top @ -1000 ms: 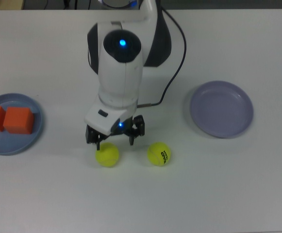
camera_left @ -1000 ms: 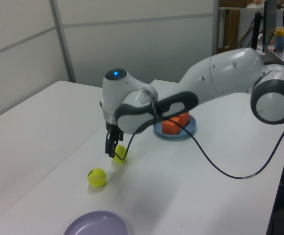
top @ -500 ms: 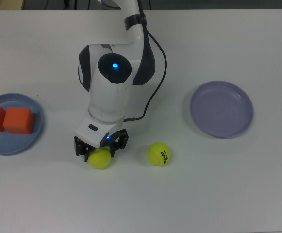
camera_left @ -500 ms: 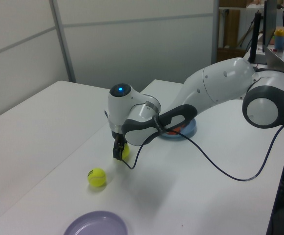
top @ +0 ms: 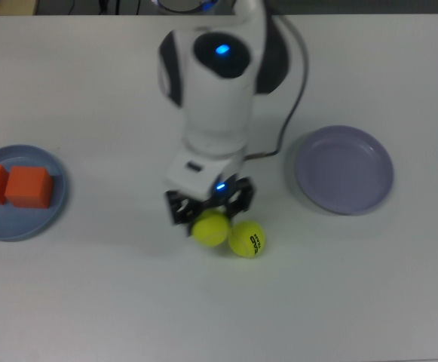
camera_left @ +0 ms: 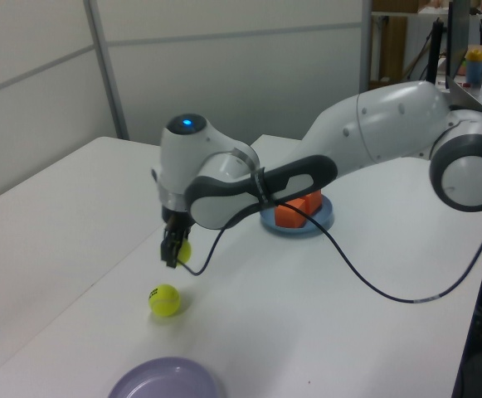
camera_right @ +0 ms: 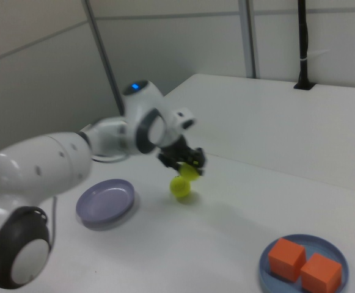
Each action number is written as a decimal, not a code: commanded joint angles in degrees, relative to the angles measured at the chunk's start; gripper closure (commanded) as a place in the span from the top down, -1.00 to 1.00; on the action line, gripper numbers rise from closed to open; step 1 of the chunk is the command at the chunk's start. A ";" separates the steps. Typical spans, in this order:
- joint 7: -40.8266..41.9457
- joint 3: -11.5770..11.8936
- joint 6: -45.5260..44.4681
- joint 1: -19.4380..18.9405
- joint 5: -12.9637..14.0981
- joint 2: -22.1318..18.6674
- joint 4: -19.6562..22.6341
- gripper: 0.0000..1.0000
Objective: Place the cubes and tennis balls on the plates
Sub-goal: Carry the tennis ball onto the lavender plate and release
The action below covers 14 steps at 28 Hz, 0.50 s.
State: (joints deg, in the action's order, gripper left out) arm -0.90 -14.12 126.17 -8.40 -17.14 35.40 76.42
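The gripper (top: pixel 209 207) pinches a tennis ball (top: pixel 210 228); the left and right views show it lifted above the lettered ball (camera_left: pixel 164 300).

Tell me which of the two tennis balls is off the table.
The plain tennis ball, clamped in the end effector and lifted clear of the table. The other ball, with black lettering, lies on the table just beside it on the top view's right.
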 commanded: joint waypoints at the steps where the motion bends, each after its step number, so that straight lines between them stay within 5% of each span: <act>1: -6.65 -0.55 -7.95 -5.74 3.08 -3.85 1.98 -1.00; 5: -13.93 -3.10 -10.32 -9.69 2.20 -3.41 2.42 -1.00; 10: -17.29 -3.11 -13.05 -14.62 2.03 -3.24 2.60 -0.90; 14: -20.54 -3.11 -13.23 -17.78 0.80 -2.97 4.17 0.03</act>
State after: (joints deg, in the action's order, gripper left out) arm -18.26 -17.54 114.08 -24.11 -15.19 33.07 78.45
